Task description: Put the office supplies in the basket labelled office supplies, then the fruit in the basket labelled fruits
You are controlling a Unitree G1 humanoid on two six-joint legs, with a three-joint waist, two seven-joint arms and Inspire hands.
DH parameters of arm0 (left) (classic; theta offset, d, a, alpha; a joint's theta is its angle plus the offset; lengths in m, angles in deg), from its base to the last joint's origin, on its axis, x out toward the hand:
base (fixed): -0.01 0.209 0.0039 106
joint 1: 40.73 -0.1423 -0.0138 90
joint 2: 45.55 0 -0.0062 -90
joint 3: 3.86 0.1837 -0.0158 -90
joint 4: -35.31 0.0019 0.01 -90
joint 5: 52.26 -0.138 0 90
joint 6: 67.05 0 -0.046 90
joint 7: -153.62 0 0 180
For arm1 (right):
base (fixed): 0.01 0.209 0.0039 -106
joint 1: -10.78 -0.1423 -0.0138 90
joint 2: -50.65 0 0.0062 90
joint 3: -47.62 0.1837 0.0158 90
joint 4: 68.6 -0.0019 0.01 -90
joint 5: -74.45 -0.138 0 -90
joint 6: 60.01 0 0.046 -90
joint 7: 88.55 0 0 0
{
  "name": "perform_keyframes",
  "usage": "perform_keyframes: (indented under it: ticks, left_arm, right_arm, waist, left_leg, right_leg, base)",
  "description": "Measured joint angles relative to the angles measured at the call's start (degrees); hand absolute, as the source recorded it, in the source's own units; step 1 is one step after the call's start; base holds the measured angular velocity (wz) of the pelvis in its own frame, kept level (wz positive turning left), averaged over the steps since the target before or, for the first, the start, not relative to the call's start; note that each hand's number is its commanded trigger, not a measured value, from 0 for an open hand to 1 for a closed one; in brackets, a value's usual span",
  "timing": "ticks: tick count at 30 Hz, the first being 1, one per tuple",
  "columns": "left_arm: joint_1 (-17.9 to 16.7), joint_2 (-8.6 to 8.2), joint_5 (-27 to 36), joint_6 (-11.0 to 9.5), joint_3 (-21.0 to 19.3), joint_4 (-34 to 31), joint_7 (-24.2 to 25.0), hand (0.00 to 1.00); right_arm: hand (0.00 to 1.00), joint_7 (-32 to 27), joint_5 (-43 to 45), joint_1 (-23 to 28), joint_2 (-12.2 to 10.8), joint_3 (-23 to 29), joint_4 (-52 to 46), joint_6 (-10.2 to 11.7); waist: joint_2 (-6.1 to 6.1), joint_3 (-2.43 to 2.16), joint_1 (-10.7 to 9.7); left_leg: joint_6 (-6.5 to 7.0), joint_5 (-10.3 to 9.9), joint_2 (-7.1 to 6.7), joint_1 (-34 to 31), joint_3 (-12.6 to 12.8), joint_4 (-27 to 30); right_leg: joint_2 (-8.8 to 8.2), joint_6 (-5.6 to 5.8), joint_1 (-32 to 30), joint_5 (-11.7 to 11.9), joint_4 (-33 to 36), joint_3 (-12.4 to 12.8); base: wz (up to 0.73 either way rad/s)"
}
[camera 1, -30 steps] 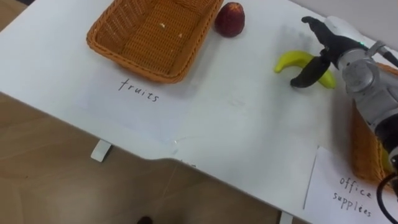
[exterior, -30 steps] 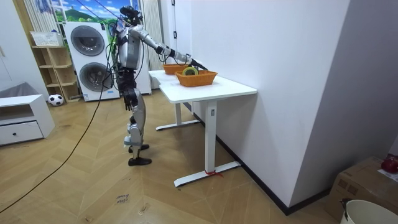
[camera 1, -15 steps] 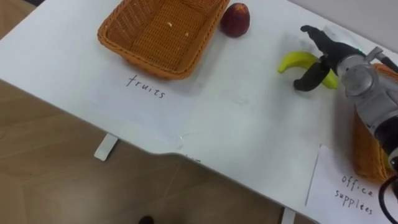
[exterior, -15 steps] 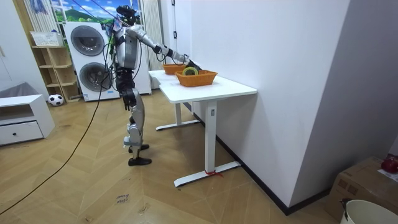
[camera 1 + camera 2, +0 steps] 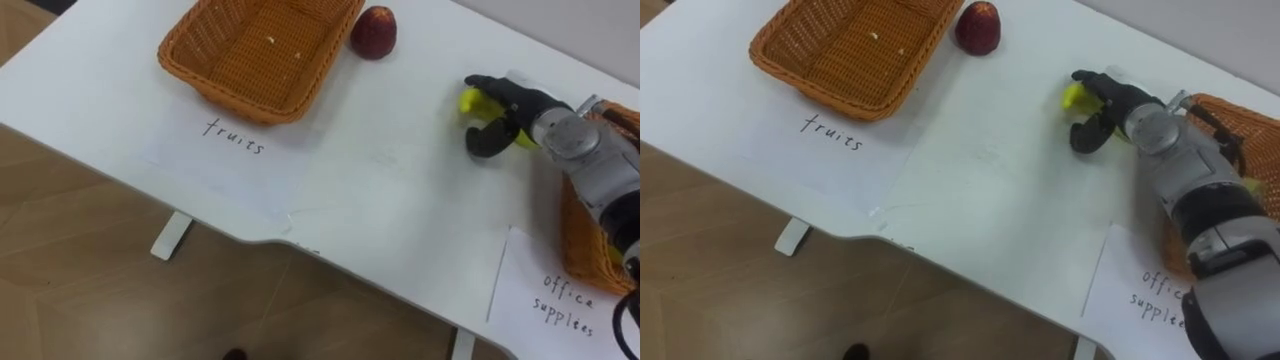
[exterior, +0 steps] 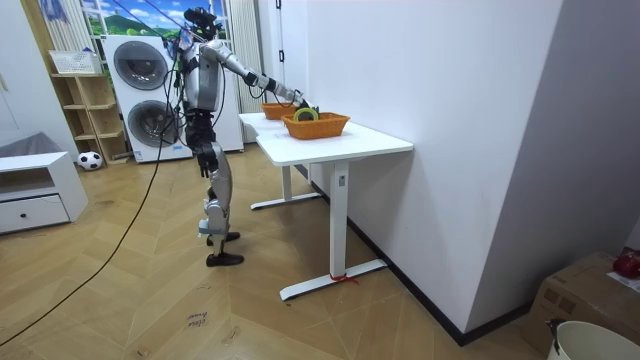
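Herringbone wood floor (image 6: 150, 300) and plain white walls bound the room view, with two stacked washing machines (image 6: 140, 95) at 10 o'clock. The robot stands upright at the end of a white bench (image 6: 340, 145) on the room view's left, its right arm stretched out over the top. The left robot hand (image 6: 206, 155) hangs low beside the hip, and its state cannot be told. Two woven baskets sit on the bench: the office basket (image 6: 316, 125) is nearer the camera and the fruit basket (image 6: 275, 108) lies behind it.

Left eye view: the bench top is smooth and matte white. The fruit basket is rectangular, of tight orange wicker, and lies at 11 o'clock. A round, dark red fruit (image 5: 373, 32) sits on the bench at 12 o'clock, just beside the basket's corner. At 2 o'clock the right robot hand (image 5: 500, 110) has its dark fingers and thumb open round a curved yellow banana (image 5: 468, 102), whose ends show on either side of the hand. The office basket's wicker wall is at 3 o'clock, partly behind the grey forearm. A handwritten label sheet (image 5: 560, 300) lies flat at 4 o'clock.

Right eye view: same layout. The banana lies between the open fingers of the right robot hand, well apart from the fruit basket.
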Motion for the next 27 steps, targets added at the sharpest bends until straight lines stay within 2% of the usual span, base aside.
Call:
perform_keyframes:
  ticks: [12,18,19,20,21,27]
  left_arm:
    - [-0.1,0.05,0.0,-0.4,0.0,0.3,0.0,0.0]
    - [-0.1,0.05,0.0,-0.4,0.1,0.3,0.0,0.0]
    - [0.0,0.05,0.0,-0.4,0.1,0.3,0.0,0.0]
    - [0.0,0.05,0.0,-0.4,0.2,0.3,0.0,0.0]
    - [0.0,0.05,0.0,-0.4,0.4,0.3,0.0,0.0]
    - [0.1,0.07,0.0,-0.4,0.5,0.3,0.0,0.0]
  right_arm:
    - [0.0,0.9,-1.2,1.0,1.5,-0.1,-0.1,0.6]
    - [0.0,0.8,-1.3,1.0,1.5,-0.6,-0.1,0.6]
    - [0.12,0.8,-1.3,1.0,1.5,-0.6,-0.1,0.6]
    - [0.74,0.8,-1.3,1.0,1.5,-0.6,-0.1,0.6]
    - [1.0,0.8,-1.3,1.0,1.5,-0.6,-0.1,0.6]
    - [1.0,-1.6,-1.3,0.7,1.7,0.1,-0.1,0.6]
  waist:
    - [-0.35,-0.26,1.1]
    - [-0.28,-0.21,1.2]
    - [-0.27,-0.21,1.2]
    - [-0.26,-0.2,1.2]
    - [-0.26,-0.2,1.1]
    - [-0.24,-0.18,1.1]
  left_leg:
    - [-0.19,0.1,0.16,0.1,-0.1,-0.2]
    - [-0.19,0.1,0.15,0.3,-0.1,-0.2]
    - [-0.19,0.1,0.15,0.3,-0.1,-0.2]
    - [-0.19,0.1,0.15,0.3,-0.1,-0.2]
    - [-0.19,0.1,0.15,0.3,-0.1,-0.2]
    - [-0.19,0.1,0.14,0.3,-0.1,-0.3]
  right_leg:
    - [0.26,-0.14,0.1,0.1,-0.2,0.0]
    - [0.24,-0.15,0.3,0.1,-0.2,0.0]
    - [0.24,-0.15,0.3,0.1,-0.2,0.0]
    - [0.24,-0.15,0.3,0.1,-0.2,0.0]
    - [0.24,-0.15,0.3,0.1,-0.2,0.0]
    - [0.25,-0.15,0.3,0.1,-0.2,0.0]
  base:
    - [0.0]
    - [0.0]
    - [0.0]
    - [0.0]
    - [0.0]
    - [0.0]
